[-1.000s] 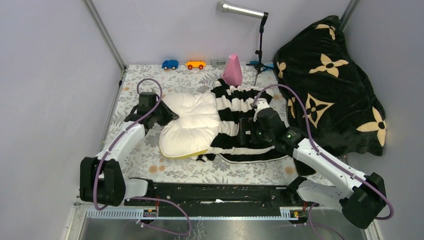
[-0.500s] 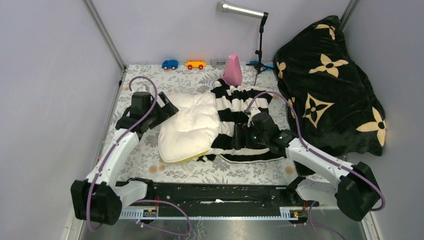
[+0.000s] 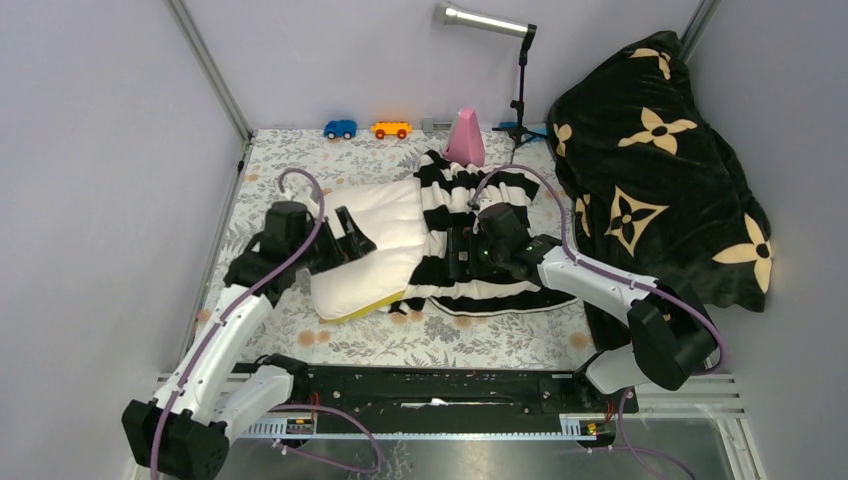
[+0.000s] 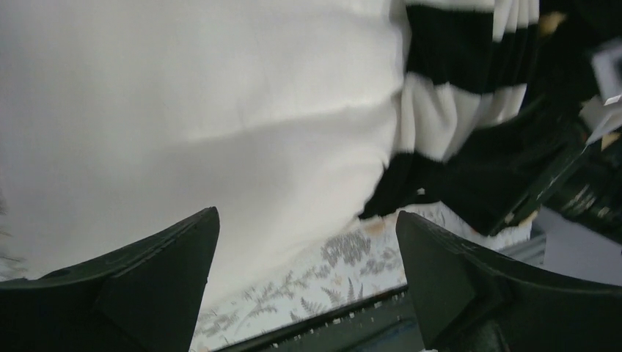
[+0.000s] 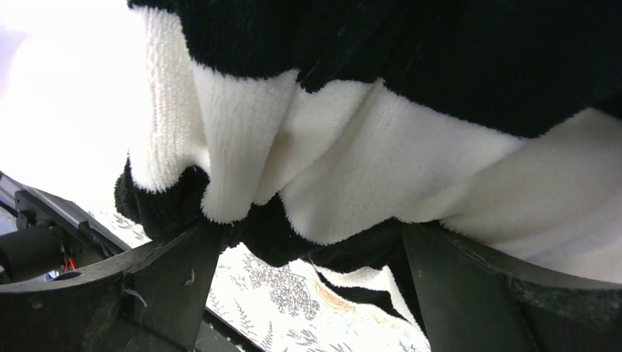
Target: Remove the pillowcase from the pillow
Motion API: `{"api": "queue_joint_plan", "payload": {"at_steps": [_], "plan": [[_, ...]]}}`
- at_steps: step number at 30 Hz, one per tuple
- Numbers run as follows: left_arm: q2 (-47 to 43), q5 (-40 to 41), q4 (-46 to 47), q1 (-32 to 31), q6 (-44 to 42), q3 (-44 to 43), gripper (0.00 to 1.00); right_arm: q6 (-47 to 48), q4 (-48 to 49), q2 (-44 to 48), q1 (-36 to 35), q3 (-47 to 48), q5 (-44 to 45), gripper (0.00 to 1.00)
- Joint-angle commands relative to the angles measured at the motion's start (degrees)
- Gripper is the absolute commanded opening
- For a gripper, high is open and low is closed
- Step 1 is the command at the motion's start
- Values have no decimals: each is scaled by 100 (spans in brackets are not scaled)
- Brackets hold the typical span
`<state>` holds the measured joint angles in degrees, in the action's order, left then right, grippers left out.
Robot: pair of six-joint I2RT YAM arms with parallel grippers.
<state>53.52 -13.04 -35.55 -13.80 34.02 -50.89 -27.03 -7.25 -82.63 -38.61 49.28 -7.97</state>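
Finds the pillowcase (image 3: 445, 185) rucked into folds over the right end of the pillow (image 3: 385, 240), around the middle of the bench (image 3: 290, 160). Sees its black and cream stripes bunched, with a loose flap lying flat on the bench toward the near edge. Leaves the pillow's larger left part bare, cream-white and puffy, with a yellow edge band (image 3: 365, 308) along its near side.

Holds the left jaws above the pillow's bare part, spread wide and gripping nothing. From the left wrist, has the pillow (image 4: 220, 110) filling the space above both tips and the pillowcase (image 4: 455, 88) off to the right.

Puts the right jaws on the striped folds, also spread wide. From the right wrist, has thick folds of pillowcase (image 5: 367, 169) draped across both tips, touching them but not pinched.

Spots, along the far edge, a blue toy car (image 3: 340, 129), an orange toy car (image 3: 391, 129) and a pink cone (image 3: 465, 140), the cone just behind the pillowcase. Finds a black blanket with tan flowers (image 3: 650, 170) heaped at the right, and a lamp stand (image 3: 520, 90) by the far wall.
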Motion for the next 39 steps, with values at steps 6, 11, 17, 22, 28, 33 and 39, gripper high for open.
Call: {"api": "queue_joint_plan", "payload": {"at_steps": [6,11,17,22,28,33,39], "plan": [[117,2290,149,-2393,964,341,99,-230,9,325,-29,177,1134,100],[648,3710,-484,-3136,1099,-44,99,-326,-267,953,-28,-137,1500,100],[178,3561,333,-3155,2188,649,99,-456,-876,1443,-186,-227,1968,100],[-300,3580,746,-3155,2990,1144,99,-863,-1112,1493,-735,-52,2290,100],[-317,3998,224,-3153,2929,1012,99,-1447,-1175,806,-1517,625,2832,100],[-604,4161,-205,-3150,3494,1064,99,-1802,-1144,122,-1890,1245,3178,100],[-820,3512,-354,-3159,4613,1108,99,-2555,-1986,-833,-1966,2014,3765,99]]}}
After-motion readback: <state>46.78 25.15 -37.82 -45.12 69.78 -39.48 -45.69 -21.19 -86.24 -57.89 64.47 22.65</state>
